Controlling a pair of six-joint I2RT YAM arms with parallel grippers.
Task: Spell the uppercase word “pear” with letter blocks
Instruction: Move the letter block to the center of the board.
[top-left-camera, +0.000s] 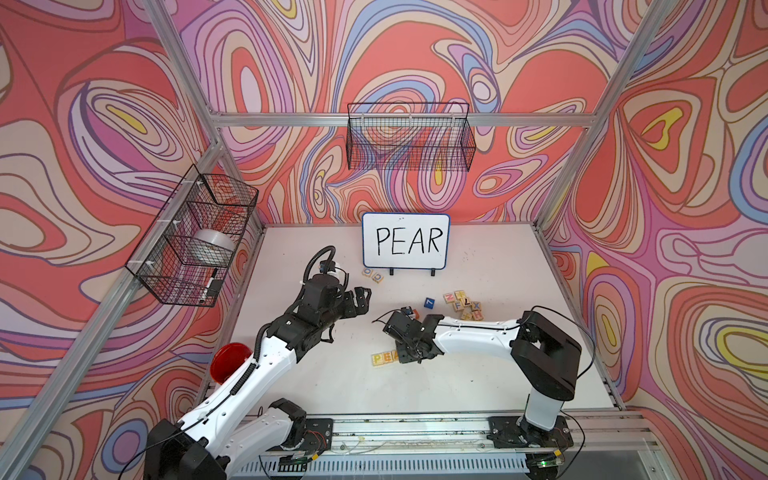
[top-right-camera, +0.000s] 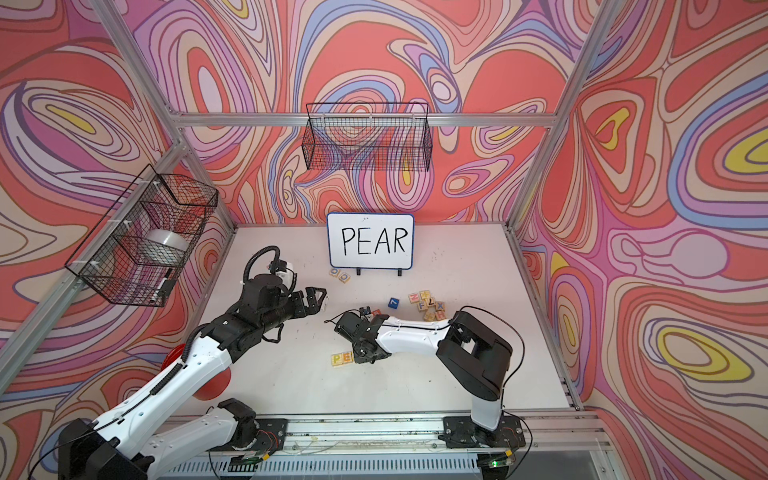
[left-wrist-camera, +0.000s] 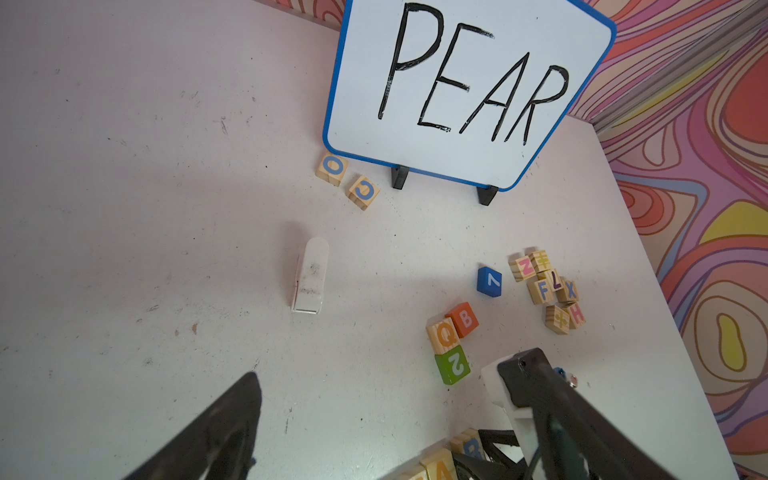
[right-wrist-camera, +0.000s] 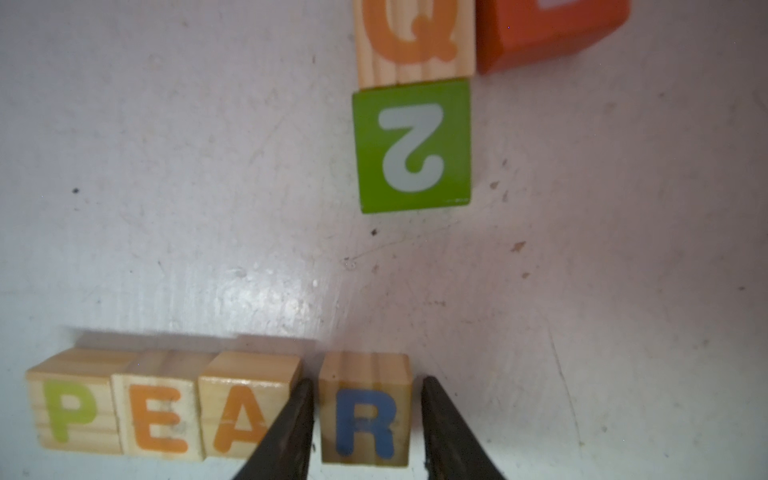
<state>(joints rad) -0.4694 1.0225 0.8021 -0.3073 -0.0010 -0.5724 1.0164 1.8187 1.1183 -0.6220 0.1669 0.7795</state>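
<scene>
Right gripper (right-wrist-camera: 365, 432) fingers stand slightly spread either side of the R block (right-wrist-camera: 365, 409); lift straight up so the A block (right-wrist-camera: 245, 409) stays put. Left gripper (left-wrist-camera: 374, 415) fingers are spread wide, holding nothing

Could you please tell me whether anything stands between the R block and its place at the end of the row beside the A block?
Nothing visible does: the R block sits beside the A block, with only the right gripper's finger in the narrow gap.

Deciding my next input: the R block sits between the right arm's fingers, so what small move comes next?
Probably lift the right gripper straight up. Its fingers show slight gaps beside the R block, which sits on the table finishing P, E, A.
</scene>
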